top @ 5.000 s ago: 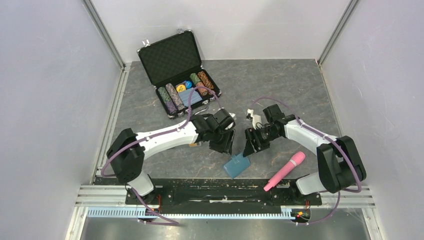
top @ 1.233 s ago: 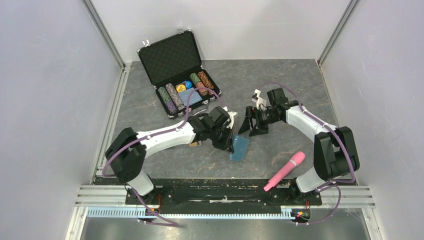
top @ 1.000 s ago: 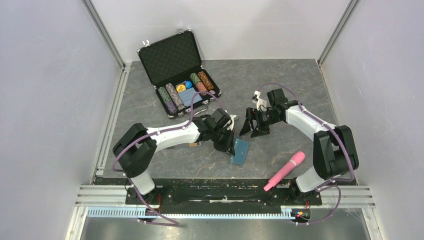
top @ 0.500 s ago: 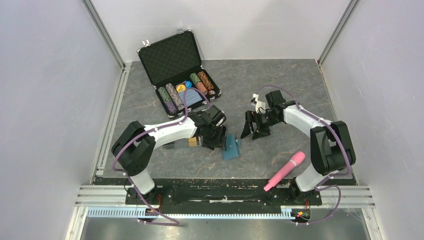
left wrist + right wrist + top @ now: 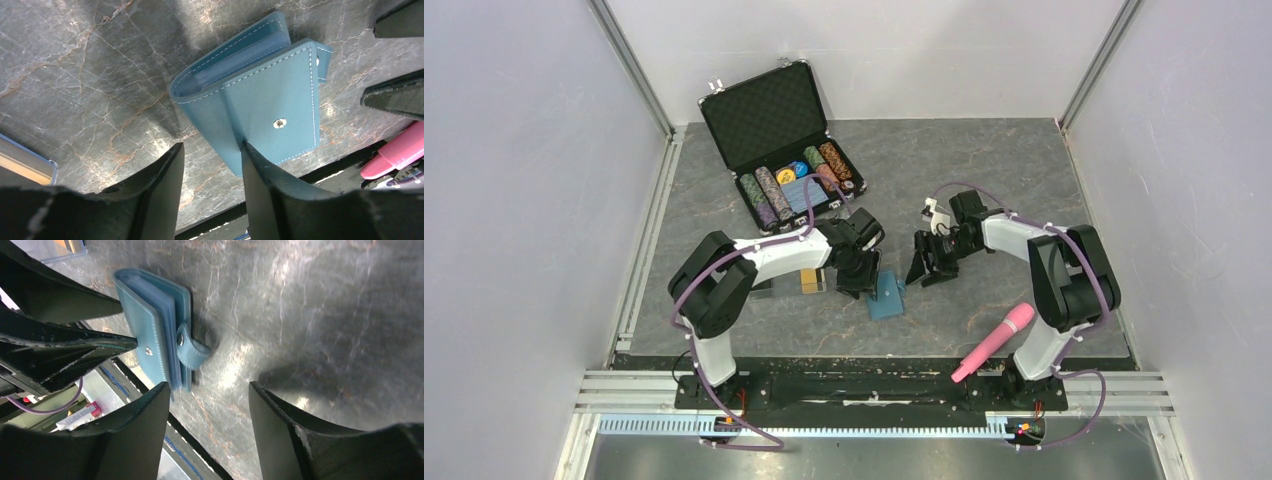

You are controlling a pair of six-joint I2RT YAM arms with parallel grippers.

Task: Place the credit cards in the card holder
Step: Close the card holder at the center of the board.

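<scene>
- The small teal-blue folding card holder sits on the grey marbled table, near the front and between the two grippers.
- It is partly open: the front cover is raised off the lighter-blue inner pages, and the metal snap stud faces the left wrist camera.
- Its closing strap hangs loose on the side towards the right arm, unfastened.
- Left gripper – fingers apart, bare table showing in the gap. The tip of one finger meets the near edge of the raised cover; the other finger stands free beside the holder.
- Right gripper – fingers wide apart with nothing between them, low over the table and aimed at the strap side of the holder, a little away from it.
- A gold-orange credit card lies just left of the left gripper, apparently in a clear plastic box; only an edge of the box shows at the wrist.
- A pink rod-shaped object lies near the right arm's base.
- An open black briefcase with rows of round poker chips stands at the back left.
</scene>
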